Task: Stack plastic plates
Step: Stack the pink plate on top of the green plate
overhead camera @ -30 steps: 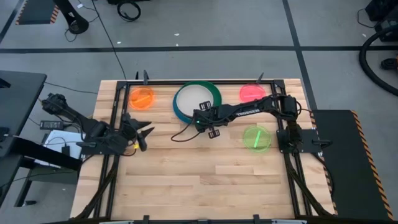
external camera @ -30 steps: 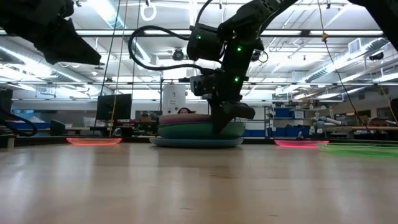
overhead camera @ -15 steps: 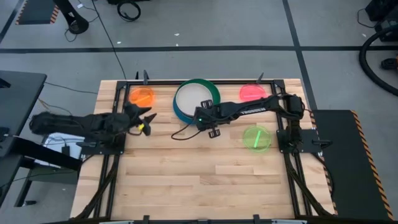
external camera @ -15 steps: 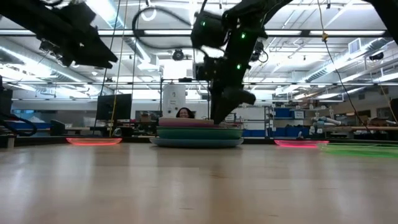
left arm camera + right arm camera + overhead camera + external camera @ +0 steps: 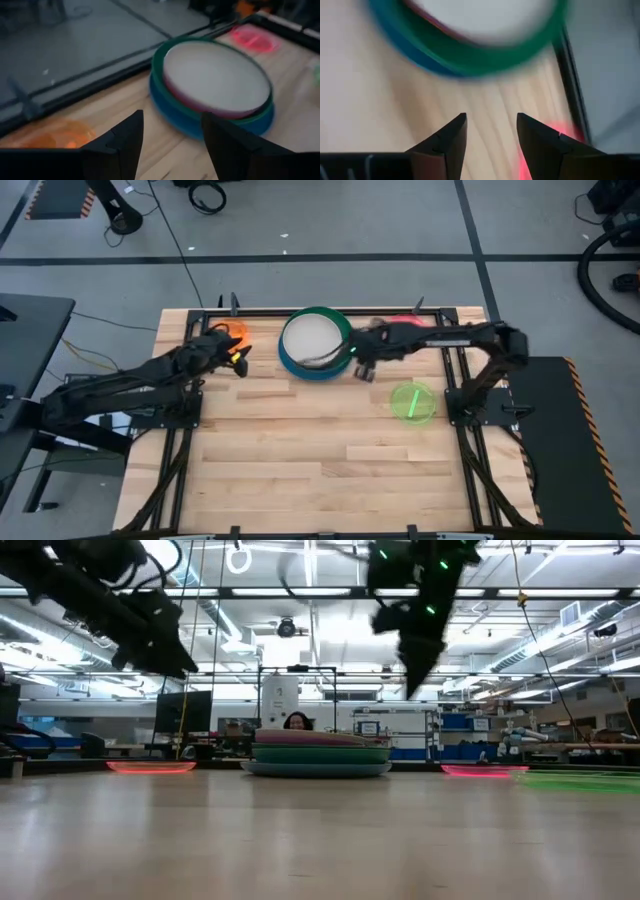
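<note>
A stack of plates (image 5: 315, 342) stands at the table's far middle. It has a blue plate at the bottom, green and purple rims above it, and a cream plate (image 5: 215, 80) on top. Resting flat and alone on the wood are a small orange plate (image 5: 226, 332) at far left, a pink plate (image 5: 405, 326) at far right, partly under the right arm, and a lime plate (image 5: 412, 401) nearer on the right. My left gripper (image 5: 238, 358) hovers open beside the orange plate (image 5: 45, 135). My right gripper (image 5: 360, 362) hangs open, high between the stack and the pink plate (image 5: 555, 150).
A black metal frame (image 5: 180, 380) runs along the table's left, far and right edges, close behind the plates. A cable (image 5: 295, 392) trails from the right arm over the stack. The table's near half is bare wood (image 5: 320, 470).
My right gripper has risen off the stack's right edge and swung toward the table's right, toward the pink plate. My left arm has stretched out from the left edge toward the far side, so its gripper is now beside the orange plate.
</note>
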You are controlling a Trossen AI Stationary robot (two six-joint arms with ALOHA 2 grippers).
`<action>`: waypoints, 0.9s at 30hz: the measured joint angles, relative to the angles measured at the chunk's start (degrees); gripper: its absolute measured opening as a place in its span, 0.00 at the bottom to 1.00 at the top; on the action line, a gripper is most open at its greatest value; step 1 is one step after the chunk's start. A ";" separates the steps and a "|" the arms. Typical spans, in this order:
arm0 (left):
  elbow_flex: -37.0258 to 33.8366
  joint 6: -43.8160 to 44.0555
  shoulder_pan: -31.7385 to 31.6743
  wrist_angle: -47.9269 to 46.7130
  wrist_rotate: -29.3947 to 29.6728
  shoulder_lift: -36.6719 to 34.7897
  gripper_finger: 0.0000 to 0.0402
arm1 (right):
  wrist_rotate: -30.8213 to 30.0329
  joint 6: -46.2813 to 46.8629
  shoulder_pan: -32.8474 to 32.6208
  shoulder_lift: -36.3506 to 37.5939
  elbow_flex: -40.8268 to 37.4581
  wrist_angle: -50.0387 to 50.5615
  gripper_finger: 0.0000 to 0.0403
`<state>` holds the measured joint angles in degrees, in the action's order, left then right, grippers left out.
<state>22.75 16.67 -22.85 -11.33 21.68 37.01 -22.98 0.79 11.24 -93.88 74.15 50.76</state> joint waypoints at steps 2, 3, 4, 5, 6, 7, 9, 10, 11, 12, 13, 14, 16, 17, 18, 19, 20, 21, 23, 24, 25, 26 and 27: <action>-0.91 1.00 -0.90 0.23 -0.88 1.14 0.51 | 0.42 6.38 3.08 3.48 -5.38 0.48 0.45; -1.37 1.04 -0.93 0.24 -1.43 1.65 0.51 | 1.31 8.12 4.56 5.06 -8.73 -0.38 0.45; -1.72 1.05 -0.90 -0.02 -1.94 2.06 0.51 | 2.01 9.31 6.04 6.38 -12.00 -1.83 0.45; -1.80 1.08 -0.87 -0.19 -1.97 2.49 0.51 | 2.05 10.25 7.76 7.31 -15.10 -3.63 0.45; -1.79 1.13 -0.87 -0.12 -2.07 2.84 0.51 | 2.09 10.94 9.59 7.88 -17.94 -5.54 0.45; -1.78 1.32 -0.89 0.15 -2.02 3.16 0.51 | 2.12 11.35 11.55 8.03 -19.96 -7.02 0.45; -1.78 1.87 -0.90 0.67 -2.00 3.58 0.51 | 2.75 11.70 15.34 7.52 -22.60 -8.97 0.45; -1.78 1.87 -0.87 0.82 -2.00 3.61 0.51 | 2.74 11.72 16.77 6.73 -23.12 -9.51 0.45; -1.78 1.74 -0.87 1.04 -2.00 3.64 0.51 | 2.73 11.68 17.96 5.68 -23.28 -9.83 0.45; -1.78 1.73 -0.87 1.18 -1.98 3.77 0.51 | 2.78 11.44 18.91 4.62 -23.27 -9.82 0.45; -1.78 1.70 -0.87 1.18 -1.98 3.87 0.51 | 2.74 11.10 19.56 3.55 -23.07 -9.77 0.45; -1.78 1.38 -0.87 1.12 -1.98 3.89 0.51 | 2.75 10.87 20.06 2.35 -22.65 -9.74 0.45; -1.78 0.22 -0.87 1.43 -1.94 3.87 0.51 | 2.76 10.82 20.68 -0.21 -21.86 -9.85 0.44; -1.78 -0.35 -0.87 1.37 -1.92 3.87 0.51 | 2.54 10.93 20.84 -1.44 -21.51 -9.46 0.44; -1.78 -0.62 -0.87 1.28 -1.90 3.87 0.51 | 1.86 11.09 20.85 -2.67 -21.12 -9.42 0.44; -1.78 -0.83 -0.87 1.32 -1.88 3.87 0.51 | 0.77 11.05 20.83 -3.78 -20.76 -9.48 0.43; -1.78 -0.87 -0.87 1.40 -1.88 3.87 0.51 | -0.59 11.11 20.83 -4.76 -20.40 -9.33 0.42; -1.78 -0.87 -0.87 1.39 -1.85 3.87 0.51 | -1.61 11.37 20.85 -5.71 -19.99 -9.03 0.41; -1.78 -1.10 -0.87 1.38 -1.85 3.87 0.51 | -2.21 11.54 21.17 -7.00 -19.11 -8.38 0.38; -1.78 -1.29 -0.87 1.36 -1.85 3.87 0.51 | -2.13 11.42 21.45 -7.52 -18.74 -8.14 0.36; -1.78 -1.45 -0.87 1.31 -1.85 3.87 0.51 | -1.54 10.99 21.83 -7.88 -18.39 -7.93 0.35; -1.78 -1.46 -0.87 1.29 -1.85 3.87 0.51 | -0.59 10.23 22.34 -7.92 -18.23 -7.89 0.33; -1.80 -1.50 -0.87 1.31 -1.85 3.87 0.51 | 0.34 9.55 22.89 -7.90 -18.09 -7.86 0.31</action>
<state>20.96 15.17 -23.73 -10.02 19.84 40.88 -22.65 10.34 34.13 -101.78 56.07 42.90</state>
